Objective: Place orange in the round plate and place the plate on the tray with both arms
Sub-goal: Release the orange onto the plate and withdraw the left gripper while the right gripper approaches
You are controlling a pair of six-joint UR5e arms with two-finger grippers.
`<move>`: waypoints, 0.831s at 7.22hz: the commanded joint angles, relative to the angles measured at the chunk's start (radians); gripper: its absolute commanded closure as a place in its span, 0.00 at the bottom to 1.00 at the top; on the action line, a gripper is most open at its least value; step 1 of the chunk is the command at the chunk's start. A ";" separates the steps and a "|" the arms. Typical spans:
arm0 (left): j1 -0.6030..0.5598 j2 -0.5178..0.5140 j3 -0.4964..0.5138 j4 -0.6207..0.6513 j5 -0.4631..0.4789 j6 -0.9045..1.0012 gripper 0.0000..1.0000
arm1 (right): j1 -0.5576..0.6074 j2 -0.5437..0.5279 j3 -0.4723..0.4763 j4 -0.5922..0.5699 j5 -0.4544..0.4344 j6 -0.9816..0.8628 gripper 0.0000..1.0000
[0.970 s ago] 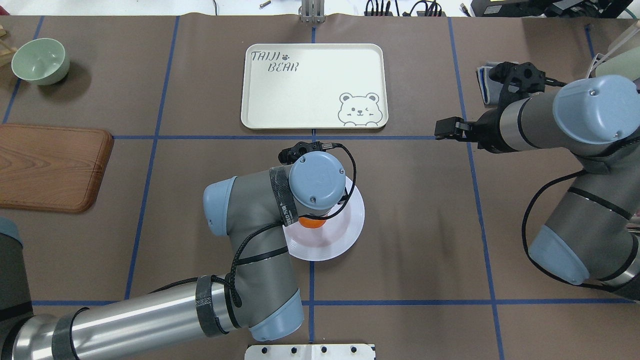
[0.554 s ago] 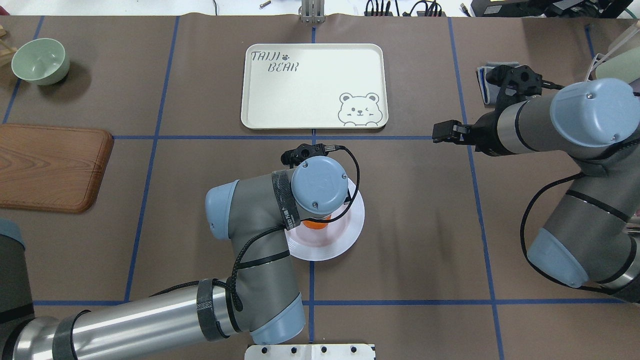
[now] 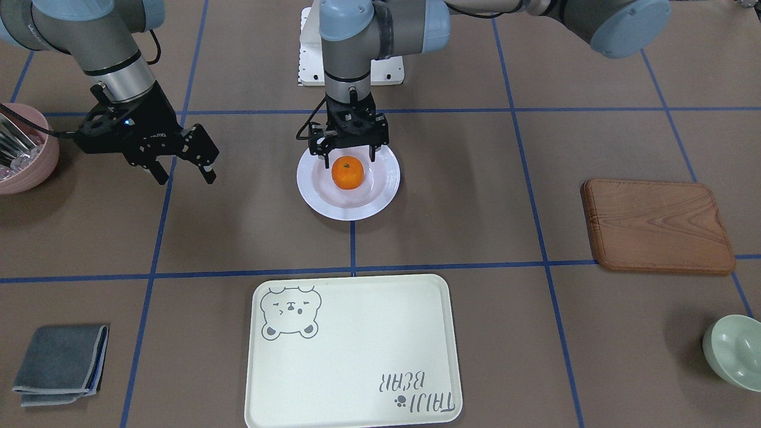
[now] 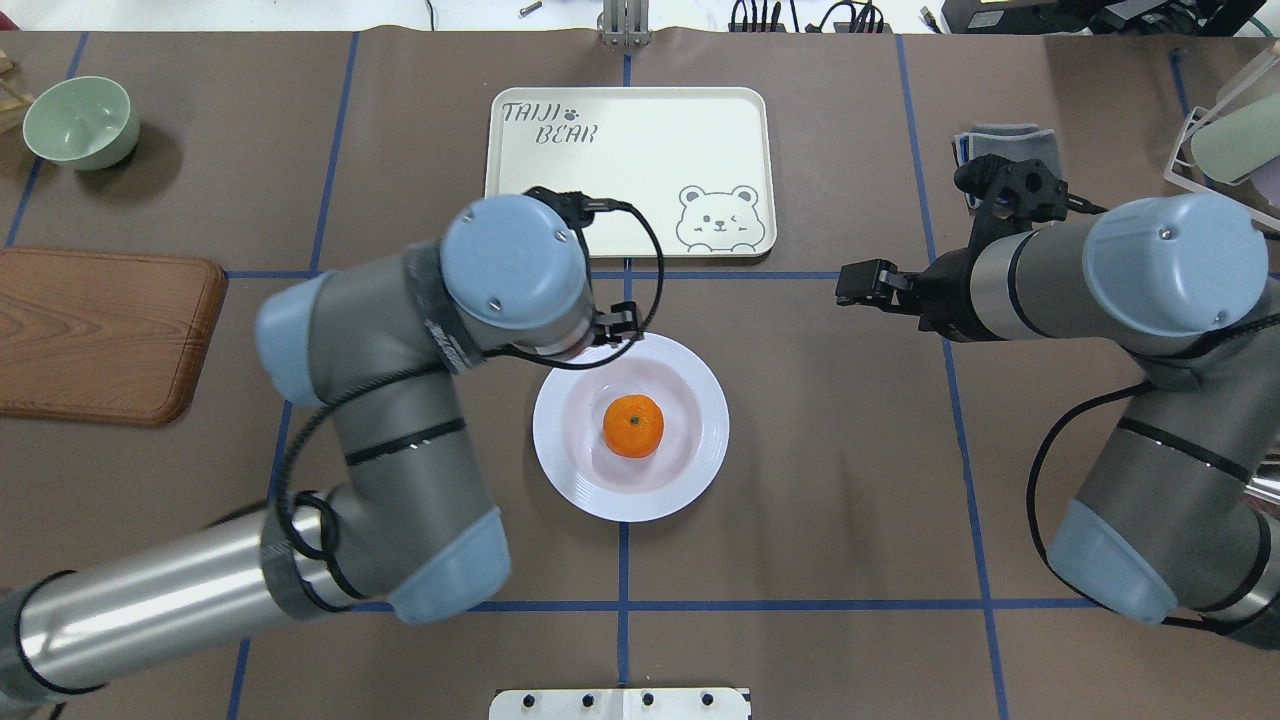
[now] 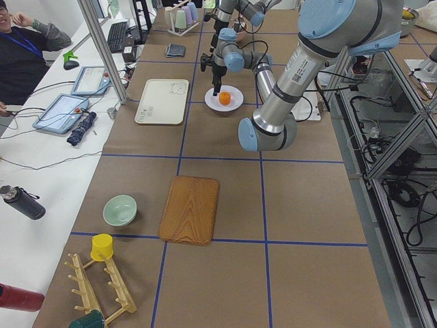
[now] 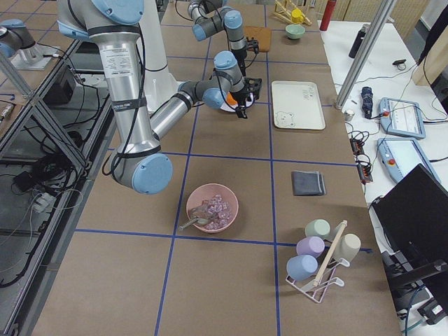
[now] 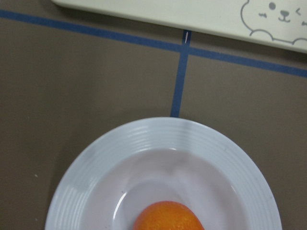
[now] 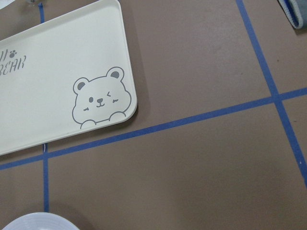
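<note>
The left claw (image 3: pixel 349 157) is held apart, empty, above the round plate (image 4: pixel 690 470), with the orange (image 4: pixel 633 425) seated at the plate's centre. The right claw (image 3: pixel 185 177), also spread, is seen well off the plate's side, so the left is nearer. The tray (image 4: pixel 640 170) is found beyond the plate. Claw height is well clear of the table.

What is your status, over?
Open: left pincer above round plate, right pincer aside. Plate holds orange, not yet on tray. Nothing between them.
</note>
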 commanded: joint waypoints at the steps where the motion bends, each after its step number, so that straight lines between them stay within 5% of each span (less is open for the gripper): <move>1: -0.269 0.204 -0.072 0.013 -0.146 0.396 0.02 | -0.144 0.002 0.044 0.000 -0.136 0.269 0.04; 2: -0.390 0.262 -0.063 0.014 -0.177 0.537 0.02 | -0.196 0.009 0.054 0.000 -0.179 0.334 0.04; 4: -0.661 0.381 -0.015 0.010 -0.380 0.938 0.02 | -0.319 0.016 0.054 0.006 -0.343 0.409 0.03; 6: -0.872 0.481 0.118 -0.080 -0.396 1.258 0.02 | -0.417 0.025 0.051 0.040 -0.466 0.433 0.00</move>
